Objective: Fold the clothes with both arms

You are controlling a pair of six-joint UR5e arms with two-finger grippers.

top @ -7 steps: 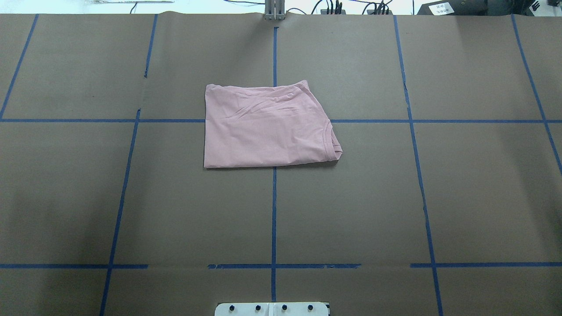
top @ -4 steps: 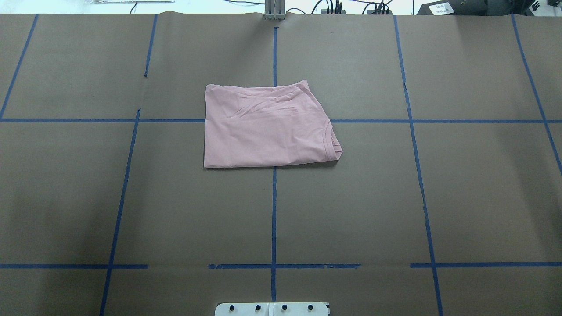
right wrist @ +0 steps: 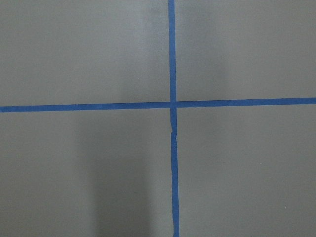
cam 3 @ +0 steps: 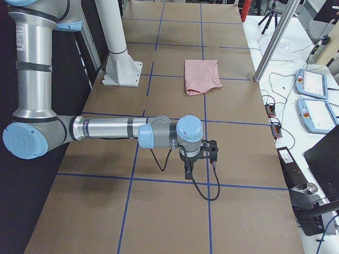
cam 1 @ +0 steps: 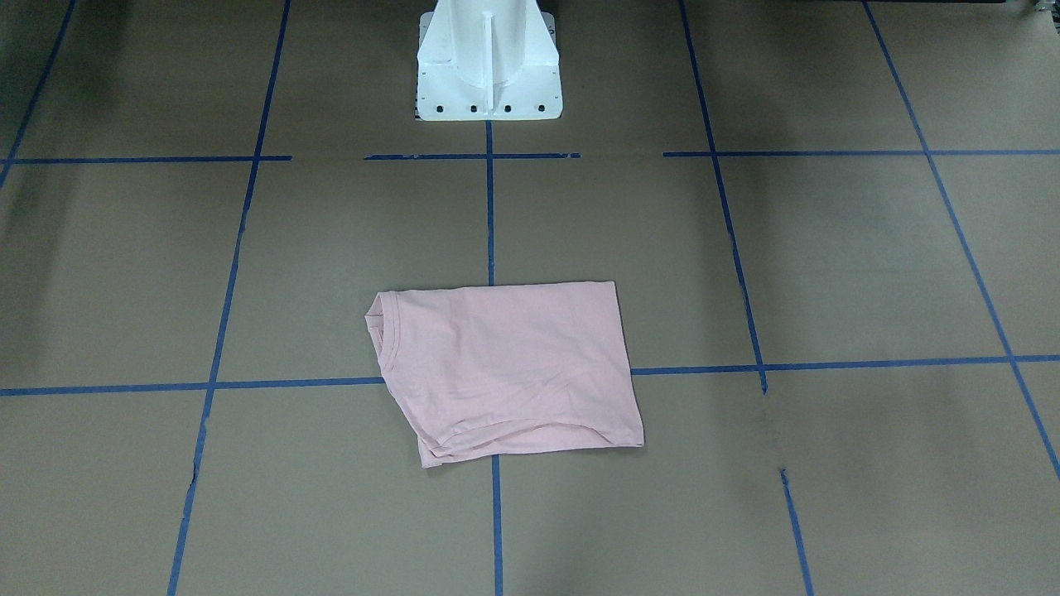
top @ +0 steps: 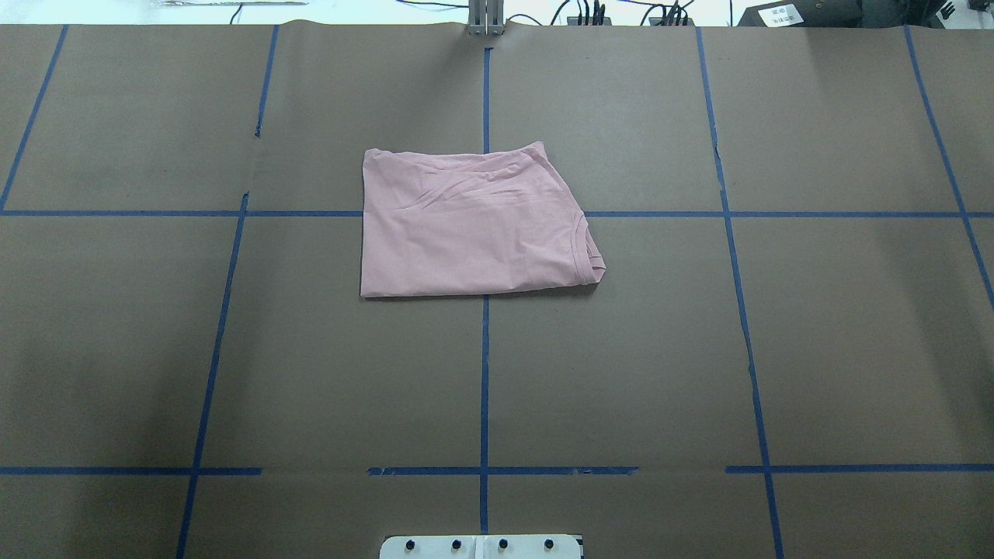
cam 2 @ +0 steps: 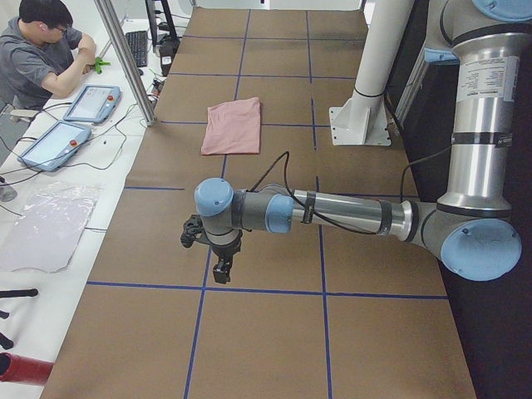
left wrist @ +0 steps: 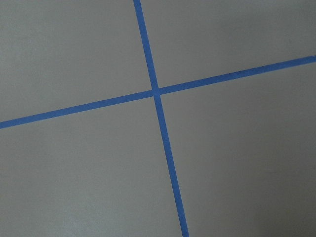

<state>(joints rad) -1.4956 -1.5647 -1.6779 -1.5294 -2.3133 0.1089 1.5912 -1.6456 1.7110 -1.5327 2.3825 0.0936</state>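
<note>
The pale pink T-shirt (top: 474, 225) lies folded into a flat rectangle at the table's middle, plain side up, collar at its right edge. It also shows in the front-facing view (cam 1: 505, 368) and in both side views (cam 2: 233, 126) (cam 3: 202, 75). No gripper touches it. My left gripper (cam 2: 220, 268) hangs over the table's left end, far from the shirt. My right gripper (cam 3: 188, 172) hangs over the right end. Both show only in the side views, so I cannot tell whether they are open or shut. Each wrist view shows only brown paper with a blue tape cross.
The white pedestal base (cam 1: 489, 74) stands at the robot's side of the table. Blue tape lines (top: 484, 373) grid the brown paper. An operator (cam 2: 41, 58) sits with tablets (cam 2: 91, 101) past the far edge, beside a metal post (cam 2: 125, 58).
</note>
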